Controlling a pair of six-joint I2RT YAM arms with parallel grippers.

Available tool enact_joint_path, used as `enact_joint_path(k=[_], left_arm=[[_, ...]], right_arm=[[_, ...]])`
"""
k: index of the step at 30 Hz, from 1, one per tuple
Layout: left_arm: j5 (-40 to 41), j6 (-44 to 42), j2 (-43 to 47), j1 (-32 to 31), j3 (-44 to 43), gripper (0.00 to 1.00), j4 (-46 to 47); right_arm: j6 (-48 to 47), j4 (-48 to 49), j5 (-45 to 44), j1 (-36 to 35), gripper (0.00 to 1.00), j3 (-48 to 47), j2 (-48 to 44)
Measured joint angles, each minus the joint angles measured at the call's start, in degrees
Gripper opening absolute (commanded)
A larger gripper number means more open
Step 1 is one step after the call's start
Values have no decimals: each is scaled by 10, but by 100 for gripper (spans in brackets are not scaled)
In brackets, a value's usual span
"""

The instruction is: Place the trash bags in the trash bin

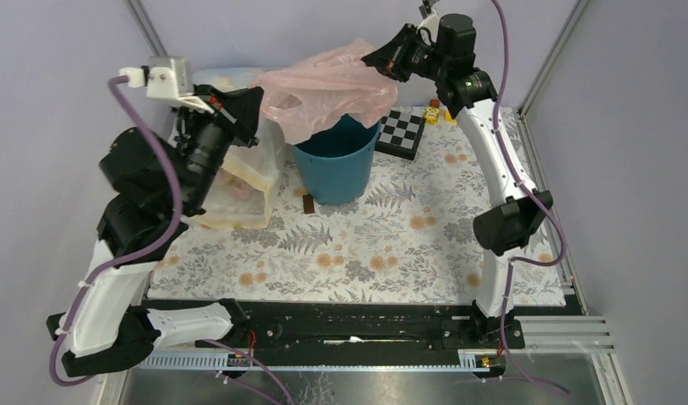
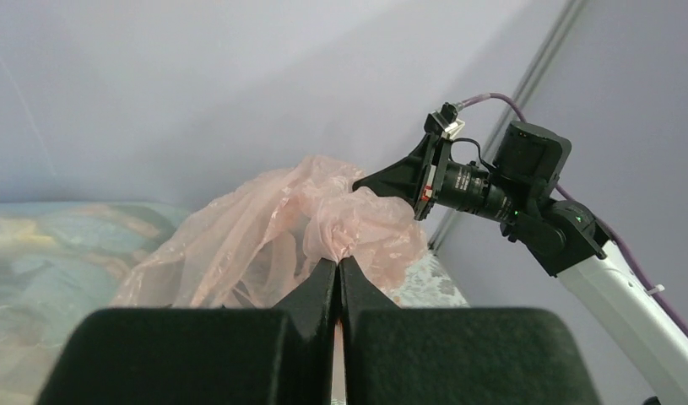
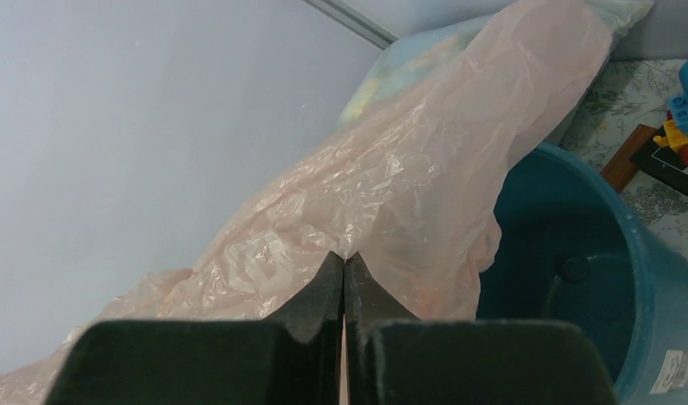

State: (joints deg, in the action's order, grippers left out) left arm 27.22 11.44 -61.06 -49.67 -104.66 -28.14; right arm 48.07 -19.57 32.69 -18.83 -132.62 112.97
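Note:
A pale pink crinkly trash bag [image 1: 327, 89] hangs stretched in the air over the teal-blue trash bin [image 1: 335, 164]. My left gripper [image 1: 257, 94] is shut on the bag's left edge, and the film bunches at its tips [image 2: 338, 258]. My right gripper [image 1: 372, 57] is shut on the bag's right edge, pinching film at its tips [image 3: 344, 256]. The bag [image 3: 408, 177] droops over the bin's rim [image 3: 640, 253] on its far side. The bin's dark inside shows in the right wrist view. The bag's lower part hangs partly into the bin mouth.
A large clear sack with yellowish edges [image 1: 243, 181] lies left of the bin, under my left arm. A black-and-white chequered board [image 1: 403, 132] and small toy blocks [image 1: 433, 111] sit at the back right. A small brown piece [image 1: 308, 205] lies on the flowered cloth [image 1: 365, 245].

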Motion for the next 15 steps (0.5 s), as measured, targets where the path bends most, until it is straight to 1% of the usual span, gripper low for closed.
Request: enact_joint_path(k=[1,3,4,5,6,7,8,9,15], left_arm=[[10,-6,-5,0,7,0,10],[27,-13,-14,0,21,0,26],[34,-16,-17,0,28,0,31],[41,-19,-21,0,38,0,37],[49,-21,-24,0,47,0,41],[59,-24,-28,0,58,0,46],[65,-26,-31,0,64,0,49],[70,-27,-33,0,70,0,53],[87,-37,-54,0,80,0,78]], right_arm=[[2,7,1,-2,1,0,10],[2,14,5,-3,7,0,31],[2,17,9,-5,15,0,41],[0,19,14,-7,27,0,53],[-5,19,17,-10,42,0,63],[-11,17,21,-13,54,1,71],[-22,12,23,-16,61,2,78],[-29,5,23,-19,66,2,80],[-116,-56,-21,-26,80,-14,72]])
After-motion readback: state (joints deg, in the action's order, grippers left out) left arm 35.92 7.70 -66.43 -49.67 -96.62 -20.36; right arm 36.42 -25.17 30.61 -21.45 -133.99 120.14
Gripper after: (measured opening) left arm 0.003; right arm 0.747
